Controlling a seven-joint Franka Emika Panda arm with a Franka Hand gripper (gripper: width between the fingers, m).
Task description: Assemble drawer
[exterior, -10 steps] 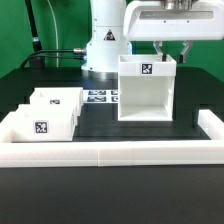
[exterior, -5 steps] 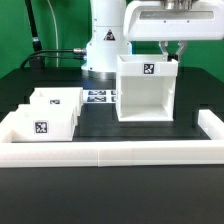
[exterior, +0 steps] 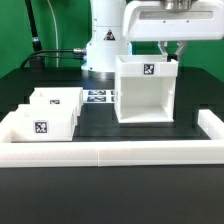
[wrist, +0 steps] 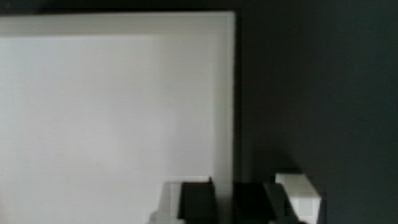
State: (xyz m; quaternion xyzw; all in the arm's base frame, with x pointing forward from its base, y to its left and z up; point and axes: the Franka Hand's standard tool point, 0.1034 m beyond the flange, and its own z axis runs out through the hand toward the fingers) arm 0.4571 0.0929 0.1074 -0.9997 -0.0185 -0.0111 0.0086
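Note:
The white drawer housing [exterior: 146, 95] stands upright on the black mat, right of centre in the exterior view, with a tag on its upper front band. My gripper [exterior: 172, 55] is at the housing's top front right corner, with its fingers drawn together on the right wall. In the wrist view the housing [wrist: 116, 100] fills most of the picture as a white panel. My gripper [wrist: 242, 200] straddles its edge there, one finger [wrist: 295, 195] outside the wall. Two knobbed trays, one behind [exterior: 55, 103] and one in front [exterior: 40, 125], sit side by side at the exterior view's left.
The marker board [exterior: 98, 97] lies flat between the trays and the housing. A low white border wall [exterior: 110, 152] runs along the front and both sides of the mat. The robot's base [exterior: 104, 45] stands behind the marker board.
One second ago the fingers stood apart above the housing's corner. They have since closed together on its right wall. The housing has shifted slightly; the trays have not moved.

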